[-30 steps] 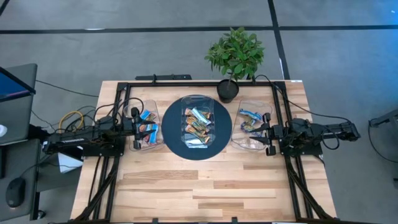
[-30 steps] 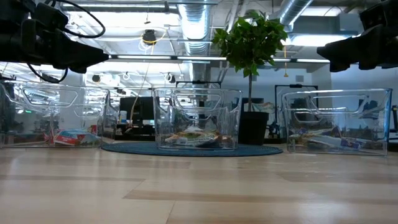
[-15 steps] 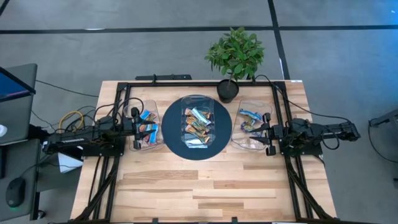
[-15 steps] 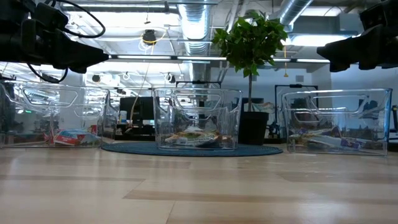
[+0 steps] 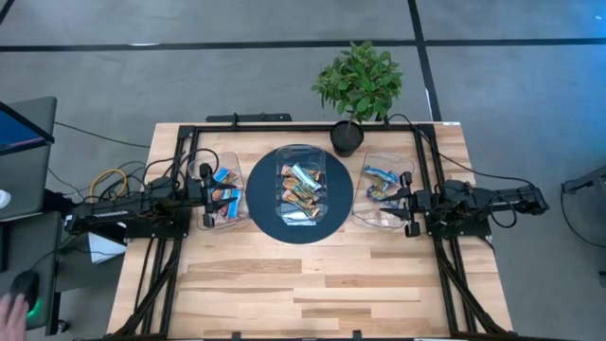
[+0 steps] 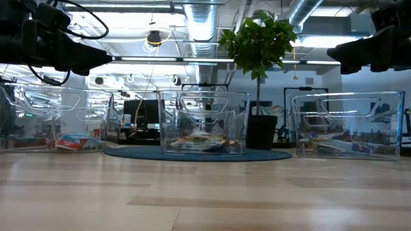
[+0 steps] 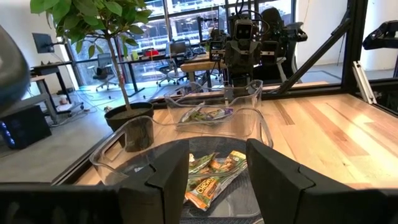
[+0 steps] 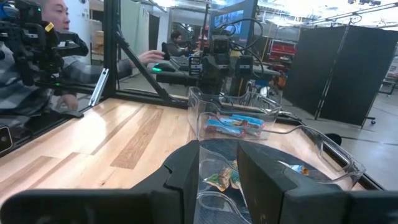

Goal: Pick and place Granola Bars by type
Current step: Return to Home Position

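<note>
Granola Bars lie in three clear tubs set in a row across the table: some in the left tub [image 5: 223,192], some in the middle tub [image 5: 301,188] on a dark round mat [image 5: 260,204], and some in the right tub [image 5: 383,185]. My left gripper [image 5: 208,196] hovers level over the left tub's outer edge, open, with nothing between its fingers [image 7: 217,149]. My right gripper [image 5: 409,203] hovers level at the right tub's outer edge, open with a narrower gap [image 8: 217,149], and holds nothing. Both arms hang above the tubs in the low view.
A potted plant [image 5: 358,90] stands at the far edge, behind the middle and right tubs. Bare wood fills the near half of the table [image 5: 303,284]. A black frame rail [image 5: 189,142] runs round the far part. A person [image 8: 37,43] sits beyond the table's near edge, in the right wrist view.
Neither arm nor any bar has moved. A person's hand has come into the high view off the table's left, near the mouse on the dark desk.
</note>
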